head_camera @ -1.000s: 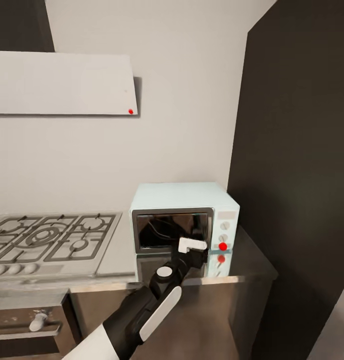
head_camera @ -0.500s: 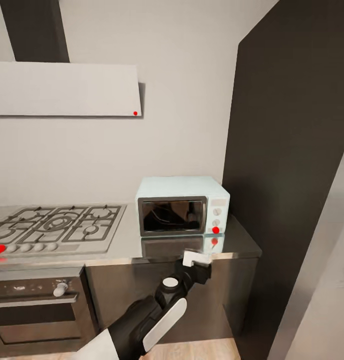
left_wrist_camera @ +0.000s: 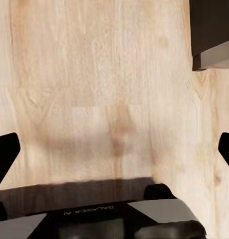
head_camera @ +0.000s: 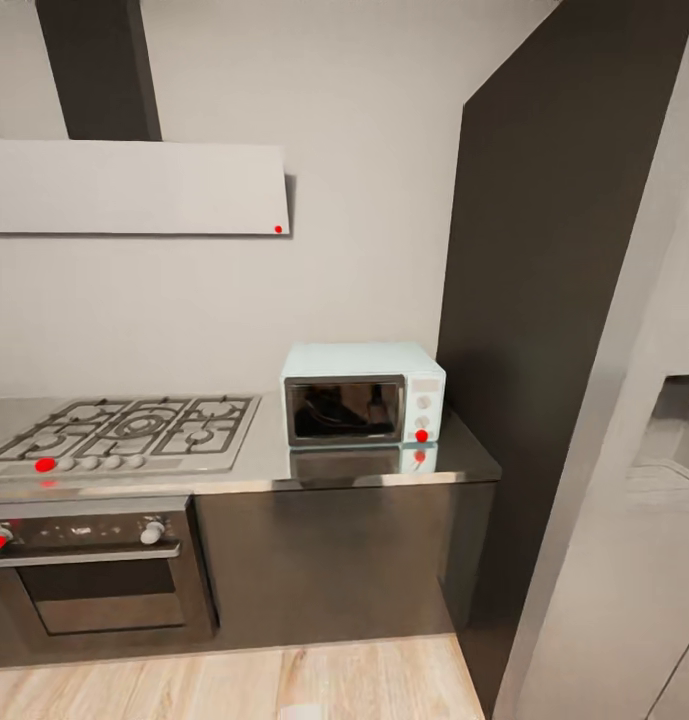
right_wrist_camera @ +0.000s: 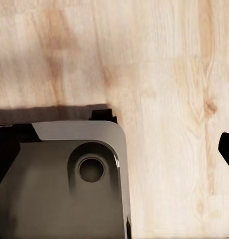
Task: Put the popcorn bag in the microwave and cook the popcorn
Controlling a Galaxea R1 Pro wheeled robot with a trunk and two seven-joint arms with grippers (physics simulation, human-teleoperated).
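The microwave (head_camera: 364,392) stands on the countertop (head_camera: 454,462) with its dark glass door closed, to the right of the gas hob (head_camera: 129,432) and above the dark cabinets. An oven (head_camera: 94,575) sits below the hob. Both wrist cameras face the wooden floor (left_wrist_camera: 94,74). The left gripper (left_wrist_camera: 114,154) has its fingertips spread wide apart; the right gripper (right_wrist_camera: 114,154) is likewise spread.

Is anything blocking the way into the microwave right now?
Yes: the microwave door is closed, its dark glass front facing out from the right end of the countertop. The counter strip in front of it looks bare. Both wrist views look down at the wooden floor.
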